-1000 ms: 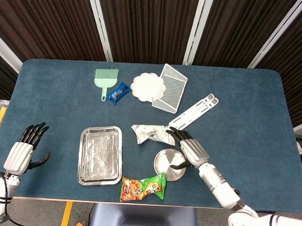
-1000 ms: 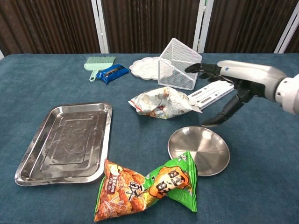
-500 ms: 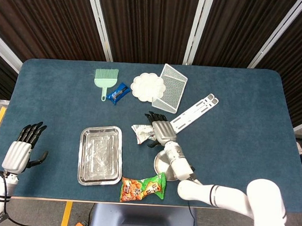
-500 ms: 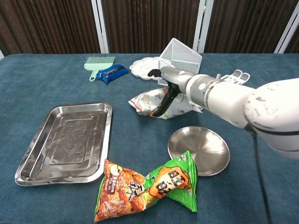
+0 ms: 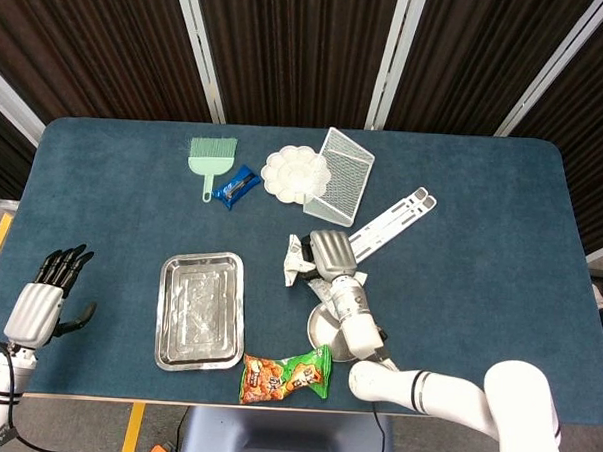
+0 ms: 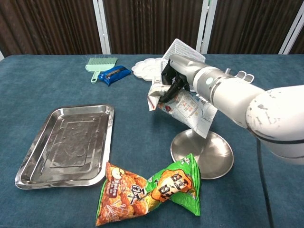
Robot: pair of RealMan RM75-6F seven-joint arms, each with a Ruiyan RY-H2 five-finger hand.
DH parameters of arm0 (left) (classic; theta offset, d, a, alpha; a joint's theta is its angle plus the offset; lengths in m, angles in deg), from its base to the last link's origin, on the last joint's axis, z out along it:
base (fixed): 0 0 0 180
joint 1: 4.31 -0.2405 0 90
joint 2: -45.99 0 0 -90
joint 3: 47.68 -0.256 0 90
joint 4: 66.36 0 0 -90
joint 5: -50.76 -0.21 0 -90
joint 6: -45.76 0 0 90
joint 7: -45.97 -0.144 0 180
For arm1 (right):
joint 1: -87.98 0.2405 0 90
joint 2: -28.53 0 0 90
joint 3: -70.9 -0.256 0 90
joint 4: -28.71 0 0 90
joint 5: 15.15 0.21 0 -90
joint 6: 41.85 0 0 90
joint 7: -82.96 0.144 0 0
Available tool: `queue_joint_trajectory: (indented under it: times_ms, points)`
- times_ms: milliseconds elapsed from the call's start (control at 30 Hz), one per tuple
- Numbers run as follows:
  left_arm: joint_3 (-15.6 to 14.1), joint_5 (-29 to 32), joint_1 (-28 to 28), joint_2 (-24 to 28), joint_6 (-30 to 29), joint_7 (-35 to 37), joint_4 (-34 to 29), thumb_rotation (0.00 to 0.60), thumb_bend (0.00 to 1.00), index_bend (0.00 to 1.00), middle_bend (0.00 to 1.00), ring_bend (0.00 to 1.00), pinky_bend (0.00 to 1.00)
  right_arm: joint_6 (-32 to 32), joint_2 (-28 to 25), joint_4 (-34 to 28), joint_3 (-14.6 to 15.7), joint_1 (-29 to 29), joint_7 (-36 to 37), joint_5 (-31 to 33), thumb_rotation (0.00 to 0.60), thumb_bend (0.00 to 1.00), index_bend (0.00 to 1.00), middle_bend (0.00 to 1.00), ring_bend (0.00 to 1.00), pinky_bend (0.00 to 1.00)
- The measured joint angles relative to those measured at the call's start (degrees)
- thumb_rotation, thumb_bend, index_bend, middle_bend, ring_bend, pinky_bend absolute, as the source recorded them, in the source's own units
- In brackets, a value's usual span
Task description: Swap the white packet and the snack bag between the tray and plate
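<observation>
White packet, crumpled, hangs tilted in the right hand above the round steel plate at centre-right. Snack bag, orange and green, lies flat bottom centre. Steel tray sits empty, lower left.

The robot's right hand, which a second ago hovered open to the right of the crumpled white foil packet, has swung left over it and closed its fingers on the packet's upper end. The packet, earlier lying flat on the blue bench, now hangs lifted and tilted from that hand, its lower corner dangling over the far rim of the small round steel plate. In the head view the packet appears bunched up beside the hand.
</observation>
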Motion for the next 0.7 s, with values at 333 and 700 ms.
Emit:
queue_joint_trajectory:
  times_ms: [333,700]
  points:
    - [-0.22,-0.83,0.01,-0.05,-0.49,-1.28,-1.17,0.600,0.38,0.00,0.00,0.00,0.04,3.45,-12.88,-22.13,3.86,-5.37,-3.04,-2.09,0.600,0.41,0.86,0.74,0.68,0.80]
    - [-0.44,-1.35,-0.18,0.23,-0.90,-1.23,-2.09,0.600,0.38,0.00,0.00,0.00,0.04,5.10,-18.54,-28.79,14.47,-12.45,-2.43,-10.01,0.600,0.41,0.83,0.74,0.68,0.80]
